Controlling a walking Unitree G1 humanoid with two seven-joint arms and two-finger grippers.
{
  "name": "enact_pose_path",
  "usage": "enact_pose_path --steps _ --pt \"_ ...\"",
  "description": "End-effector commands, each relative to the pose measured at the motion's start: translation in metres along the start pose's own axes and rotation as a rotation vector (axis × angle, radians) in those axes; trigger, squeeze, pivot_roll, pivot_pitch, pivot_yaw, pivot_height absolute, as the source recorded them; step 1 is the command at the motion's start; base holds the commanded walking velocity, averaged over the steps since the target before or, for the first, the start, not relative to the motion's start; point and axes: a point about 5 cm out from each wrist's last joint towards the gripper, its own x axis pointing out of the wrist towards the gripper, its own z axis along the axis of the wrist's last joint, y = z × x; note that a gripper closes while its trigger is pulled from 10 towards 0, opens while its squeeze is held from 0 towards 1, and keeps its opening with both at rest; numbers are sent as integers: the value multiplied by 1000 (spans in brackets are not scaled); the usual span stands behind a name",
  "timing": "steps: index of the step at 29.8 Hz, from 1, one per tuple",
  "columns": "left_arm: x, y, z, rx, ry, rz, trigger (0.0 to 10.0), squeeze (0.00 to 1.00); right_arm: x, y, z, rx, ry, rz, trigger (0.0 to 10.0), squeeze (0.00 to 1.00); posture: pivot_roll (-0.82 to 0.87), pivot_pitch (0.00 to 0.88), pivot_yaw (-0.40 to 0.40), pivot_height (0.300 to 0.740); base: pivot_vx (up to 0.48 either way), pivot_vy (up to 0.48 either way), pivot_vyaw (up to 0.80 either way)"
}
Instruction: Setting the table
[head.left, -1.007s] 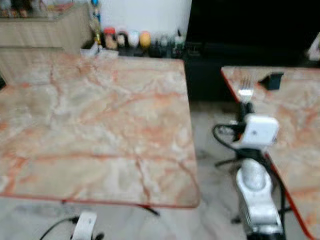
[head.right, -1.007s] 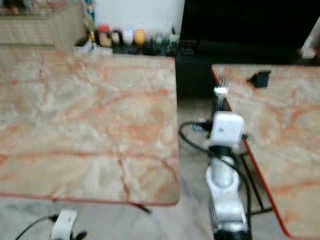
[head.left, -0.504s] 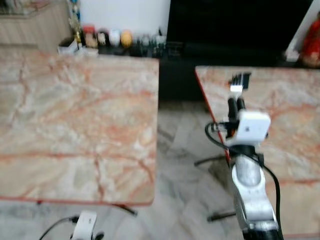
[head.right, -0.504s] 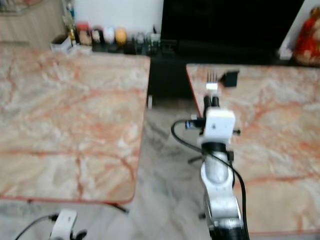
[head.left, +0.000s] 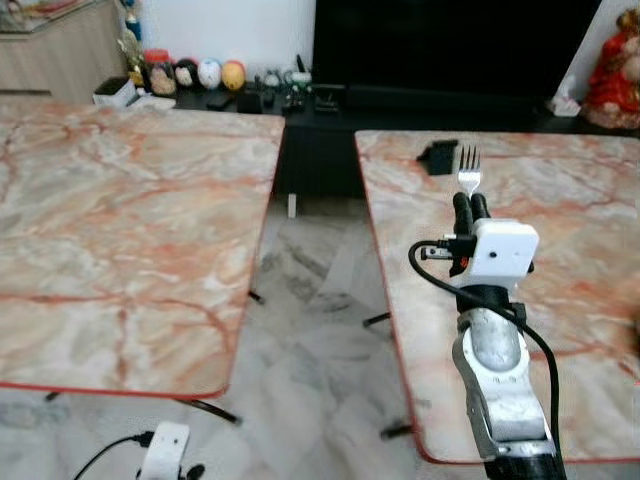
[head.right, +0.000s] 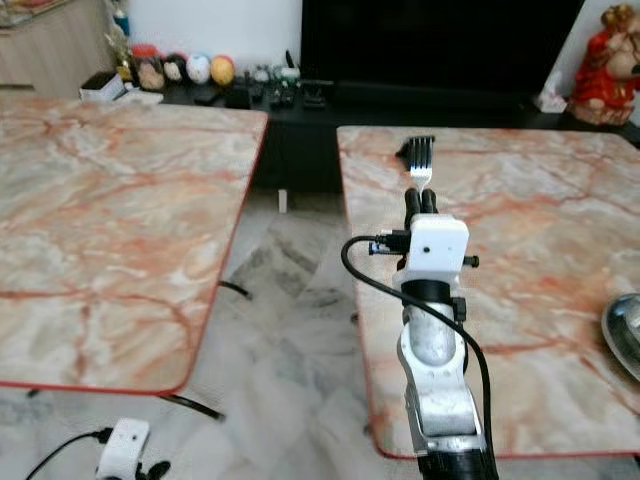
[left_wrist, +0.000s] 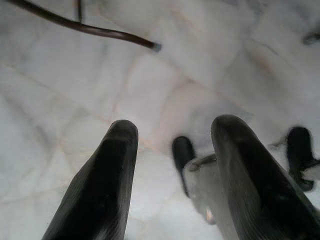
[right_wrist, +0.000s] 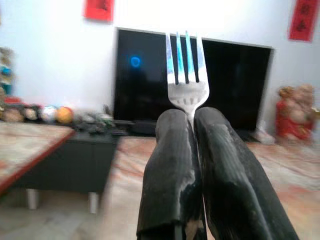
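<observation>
My right gripper (head.left: 469, 204) is shut on a silver fork (head.left: 468, 166), held nearly level with its tines pointing away and slightly up. It hovers over the left part of the right marble table (head.left: 590, 260). In the right wrist view the fork (right_wrist: 186, 75) sticks out from between the closed black fingers (right_wrist: 170, 175). My left gripper (left_wrist: 172, 150) hangs low over the tiled floor, its two fingers spread apart with nothing between them. A metal bowl's rim (head.right: 625, 335) shows at the right edge of that table.
A second marble table (head.left: 120, 240) stands to the left, with a floor gap (head.left: 320, 300) between the two. A small black object (head.left: 438, 157) lies on the right table beyond the fork. A dark TV stand (head.left: 400, 100) with ornaments and a red figurine (head.left: 612, 65) line the back.
The camera has swung to the right, so the right table fills more of the view. The fork stays gripped and nearly level in my right gripper.
</observation>
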Motion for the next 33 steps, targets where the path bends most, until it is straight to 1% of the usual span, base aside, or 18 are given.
enact_pose_path --steps 1,12,33 --pt "0 -3 -3 0 13 -7 10000 0 2 -5 3 0 -12 -15 10000 0 -35 0 -33 740 0 -307 0" --pt "-1 -2 -6 -19 26 14 10000 0 3 -2 3 0 -15 -6 10000 0 -29 0 -38 740 0 -311 0" --pt "-1 -1 -7 -11 25 11 10000 0 4 -1 6 13 -24 -15 10000 0 -33 0 -30 740 0 -310 0"
